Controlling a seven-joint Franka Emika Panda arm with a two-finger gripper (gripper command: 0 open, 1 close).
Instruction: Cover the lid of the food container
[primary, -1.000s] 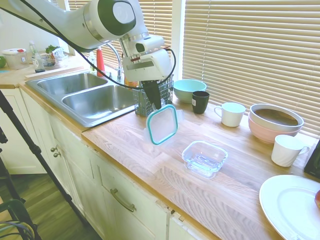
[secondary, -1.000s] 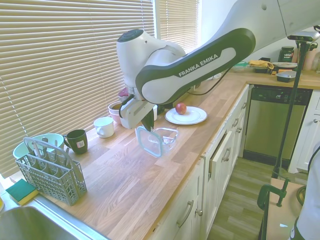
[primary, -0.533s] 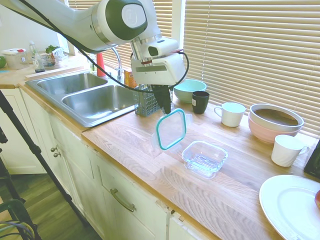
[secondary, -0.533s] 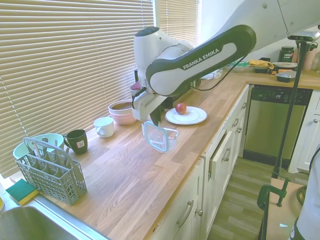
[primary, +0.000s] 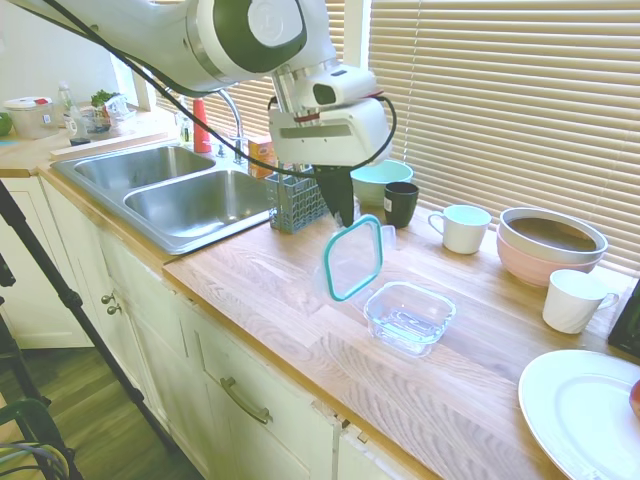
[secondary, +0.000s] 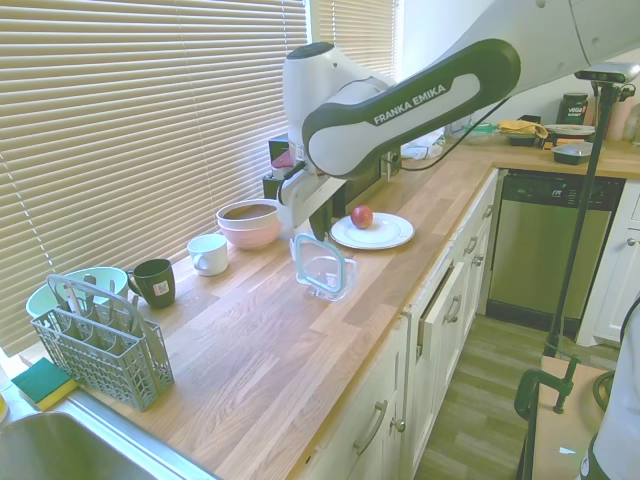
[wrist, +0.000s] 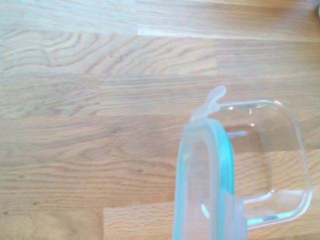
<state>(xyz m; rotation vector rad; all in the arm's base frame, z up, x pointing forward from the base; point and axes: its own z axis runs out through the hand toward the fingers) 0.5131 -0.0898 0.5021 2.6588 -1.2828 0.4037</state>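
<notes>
A: Starting at the left of the first exterior view, what is sitting there?

B: A steel double sink (primary: 170, 190) is filling the nine o'clock side, and a grey cutlery basket (primary: 297, 203) is standing on the wooden countertop (primary: 300, 300) just past its right rim.

A: And the arm?

B: The gripper (primary: 340, 205) is hanging above the counter near the middle, its two fingers pinching the top edge of the lid (primary: 353, 258). The lid is hanging in the air almost on edge, teal rim outward, not touching the wood.

A: Where is the food container (primary: 409, 316) lying?

B: It is resting open on the counter at about five o'clock from the lid, near it but apart. In the wrist view the lid (wrist: 205, 190) is showing edge-on, overlapping one side of the glass dish (wrist: 270, 160).

A: Further right?

B: A teal bowl (primary: 375, 180) and a black mug (primary: 400, 203) are standing at about one o'clock from the lid, then a white cup (primary: 462, 228), the stacked pink-and-grey bowls (primary: 550, 243), another white cup (primary: 575, 300), and a white plate (primary: 580, 410) at the four o'clock corner.
</notes>
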